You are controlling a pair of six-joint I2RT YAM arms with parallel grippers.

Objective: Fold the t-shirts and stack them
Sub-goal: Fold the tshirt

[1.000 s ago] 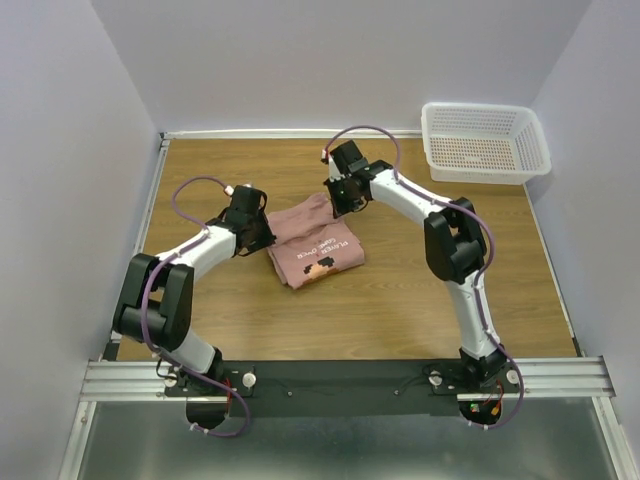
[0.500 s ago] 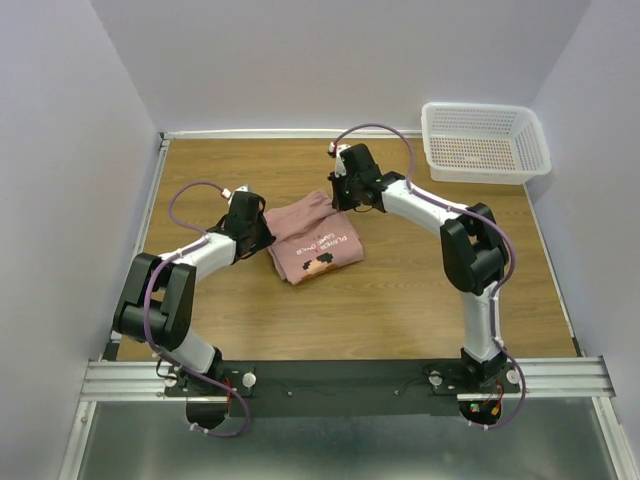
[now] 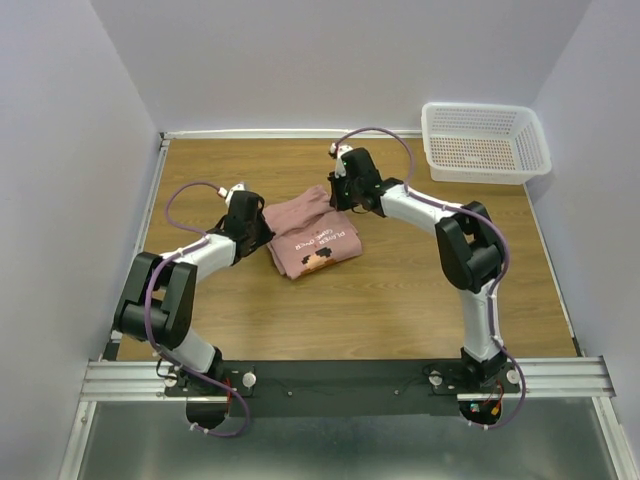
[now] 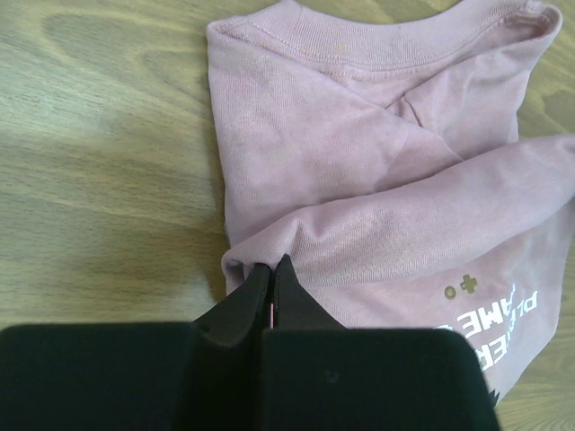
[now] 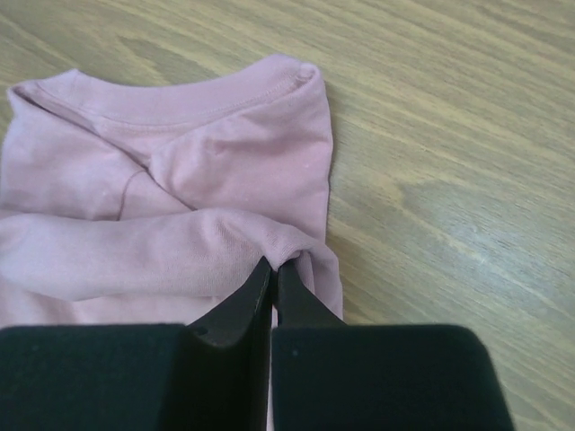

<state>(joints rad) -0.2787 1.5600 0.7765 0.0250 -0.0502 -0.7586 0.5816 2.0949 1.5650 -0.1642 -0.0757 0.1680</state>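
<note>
A dusty pink t-shirt (image 3: 310, 235) lies folded in the middle of the wooden table, its dark graphic and white text facing up on the near half. My left gripper (image 3: 262, 228) is shut on the fold at the shirt's left edge (image 4: 269, 266). My right gripper (image 3: 336, 199) is shut on the fold at the shirt's far right edge (image 5: 277, 262). In both wrist views the collar end of the t-shirt (image 4: 377, 54) (image 5: 180, 108) lies flat beyond the fingers, and a rolled band of fabric runs across between the two grips.
A white plastic mesh basket (image 3: 484, 142) stands at the table's back right corner. Pale walls close in the table on the left, back and right. A metal rail (image 3: 340, 378) carries both arm bases at the near edge.
Both grippers moved slightly toward the back of the table, dragging the whole folded shirt along. The shirt's outline is still about the same size.
</note>
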